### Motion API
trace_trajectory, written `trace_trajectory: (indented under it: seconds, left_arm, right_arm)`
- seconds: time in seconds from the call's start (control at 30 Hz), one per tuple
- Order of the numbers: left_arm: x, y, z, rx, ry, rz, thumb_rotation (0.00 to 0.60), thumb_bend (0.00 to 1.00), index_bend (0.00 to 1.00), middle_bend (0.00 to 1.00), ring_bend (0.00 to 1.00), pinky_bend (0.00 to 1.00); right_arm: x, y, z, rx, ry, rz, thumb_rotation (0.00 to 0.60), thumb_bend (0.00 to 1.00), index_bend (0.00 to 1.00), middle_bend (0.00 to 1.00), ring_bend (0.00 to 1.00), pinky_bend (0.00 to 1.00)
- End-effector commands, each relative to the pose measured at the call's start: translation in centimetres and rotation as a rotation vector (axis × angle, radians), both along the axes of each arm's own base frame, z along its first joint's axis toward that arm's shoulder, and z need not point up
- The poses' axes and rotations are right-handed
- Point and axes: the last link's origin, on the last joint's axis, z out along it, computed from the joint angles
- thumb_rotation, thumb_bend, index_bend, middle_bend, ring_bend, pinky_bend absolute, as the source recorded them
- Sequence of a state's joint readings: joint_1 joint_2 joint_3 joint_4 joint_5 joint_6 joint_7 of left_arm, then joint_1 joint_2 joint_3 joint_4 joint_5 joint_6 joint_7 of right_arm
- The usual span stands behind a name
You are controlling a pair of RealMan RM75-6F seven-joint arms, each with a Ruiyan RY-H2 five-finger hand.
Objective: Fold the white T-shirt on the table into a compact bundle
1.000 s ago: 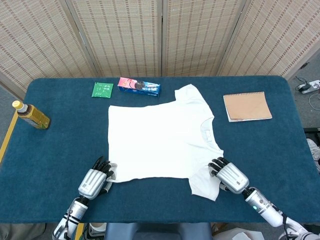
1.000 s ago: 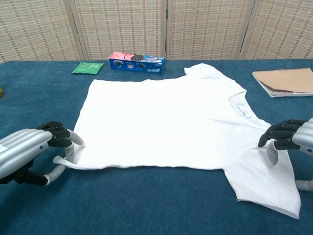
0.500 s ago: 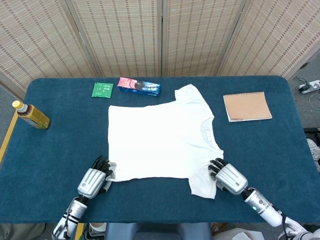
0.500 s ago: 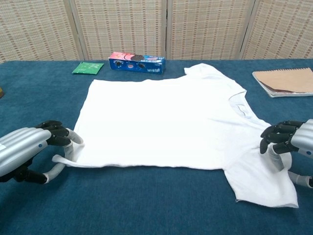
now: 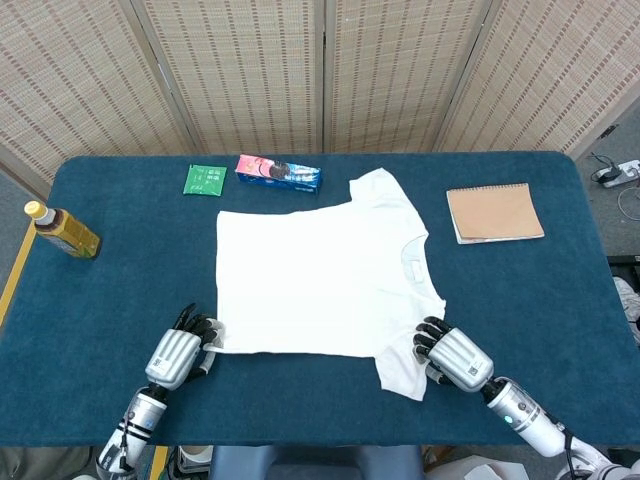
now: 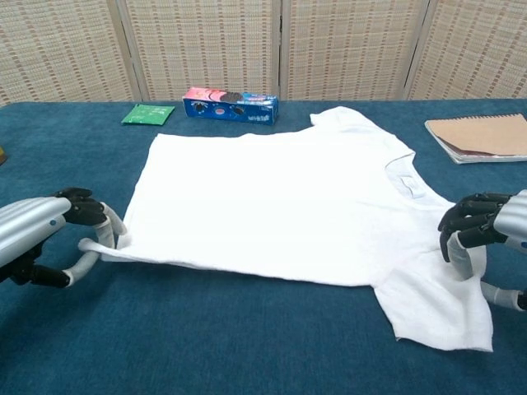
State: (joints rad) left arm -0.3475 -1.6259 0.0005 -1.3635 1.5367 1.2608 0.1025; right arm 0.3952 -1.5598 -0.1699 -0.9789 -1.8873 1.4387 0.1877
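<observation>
Bottle lies far up-left of the left hand, near the table edge. Left hand pinches the shirt at its near hem corner, fingers curled on the cloth. Green packet and cookie box sit well beyond that hand, past the shirt's far edge. Shirt lies flat between both hands. Right hand grips the near sleeve, fingers curled over the fabric. Notebook lies beyond the right hand, apart from the shirt.

One T-shirt, notebook, bottle, box, packet, two hands.
</observation>
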Motion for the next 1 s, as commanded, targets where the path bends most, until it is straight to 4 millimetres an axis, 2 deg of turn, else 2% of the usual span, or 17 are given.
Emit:
trace_trajectory:
  seconds: [0.03, 0.27, 0.57, 1.0]
  left_arm:
    - [-0.2, 0.2, 1.0, 0.006, -0.033, 0.021, 0.600, 0.56, 0.70, 0.31, 0.20, 0.00]
    - [-0.8, -0.6, 3.3, 0.017, -0.062, 0.026, 0.600, 0.56, 0.70, 0.31, 0.20, 0.00]
    - [-1.7, -2.5, 6.3, 0.018, -0.090, 0.042, 0.600, 0.56, 0.70, 0.31, 0.20, 0.00]
    - [-2.6, -6.7, 10.1, -0.006, -0.114, 0.132, 0.600, 0.56, 0.69, 0.31, 0.20, 0.00]
  right_arm:
    - [0.9, -0.1, 0.3, 0.005, -0.040, 0.009, 0.600, 0.48, 0.75, 0.44, 0.25, 0.20]
    - [2.6, 0.1, 1.2, 0.040, -0.153, -0.014, 0.600, 0.48, 0.76, 0.45, 0.25, 0.20]
    - [4.4, 1.0, 3.9, 0.086, -0.240, -0.047, 0.600, 0.48, 0.77, 0.46, 0.25, 0.20]
    - [5.0, 4.4, 7.3, 0.237, -0.337, -0.169, 0.600, 0.50, 0.78, 0.47, 0.25, 0.20]
